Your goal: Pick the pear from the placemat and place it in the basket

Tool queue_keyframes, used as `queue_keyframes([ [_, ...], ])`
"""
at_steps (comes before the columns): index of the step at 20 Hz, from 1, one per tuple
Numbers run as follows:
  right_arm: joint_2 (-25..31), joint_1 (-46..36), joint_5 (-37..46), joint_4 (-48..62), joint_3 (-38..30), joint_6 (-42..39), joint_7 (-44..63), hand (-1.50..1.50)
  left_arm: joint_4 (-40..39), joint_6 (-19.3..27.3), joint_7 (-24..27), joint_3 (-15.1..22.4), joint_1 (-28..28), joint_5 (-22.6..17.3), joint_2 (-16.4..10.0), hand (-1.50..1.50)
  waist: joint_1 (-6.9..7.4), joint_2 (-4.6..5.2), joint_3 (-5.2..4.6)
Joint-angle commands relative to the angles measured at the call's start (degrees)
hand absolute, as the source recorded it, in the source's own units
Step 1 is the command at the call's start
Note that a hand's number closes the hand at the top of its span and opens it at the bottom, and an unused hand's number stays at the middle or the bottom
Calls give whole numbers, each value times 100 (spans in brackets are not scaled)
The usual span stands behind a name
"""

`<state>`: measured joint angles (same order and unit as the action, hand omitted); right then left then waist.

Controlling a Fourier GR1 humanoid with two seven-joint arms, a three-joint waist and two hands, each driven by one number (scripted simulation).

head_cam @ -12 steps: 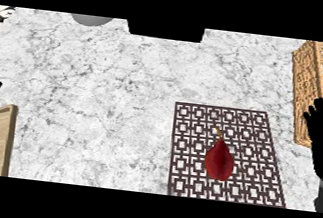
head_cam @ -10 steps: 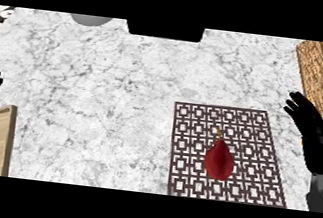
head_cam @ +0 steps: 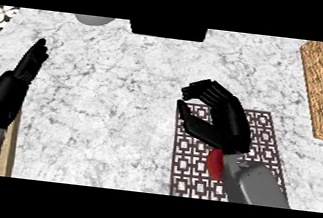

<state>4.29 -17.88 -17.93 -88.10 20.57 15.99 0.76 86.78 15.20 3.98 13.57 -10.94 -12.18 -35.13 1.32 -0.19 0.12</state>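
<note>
Pear [head_cam: 216,163] on placemat [head_cam: 266,139], half hidden under wrist of right robot hand [head_cam: 224,119], fingers curled, empty

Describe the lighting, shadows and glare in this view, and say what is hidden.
Head view: light is even across the marble counter, with no glare; no cast shadow shows under the right hand; the right forearm hides most of the pear on the placemat, leaving a red sliver.
</note>
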Motion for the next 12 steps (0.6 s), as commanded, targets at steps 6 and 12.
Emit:
queue_keyframes([
  [6,342,-1459,2754,332,1235,2156,1788,-150,-136,-113,-153,75,-199,71,82,0,-247,-88,-63],
  [12,1898,-2527,3292,732,1586,212,3823,-150,-45,-101,-152,151,-78,135,83,0,-270,-170,-91],
])
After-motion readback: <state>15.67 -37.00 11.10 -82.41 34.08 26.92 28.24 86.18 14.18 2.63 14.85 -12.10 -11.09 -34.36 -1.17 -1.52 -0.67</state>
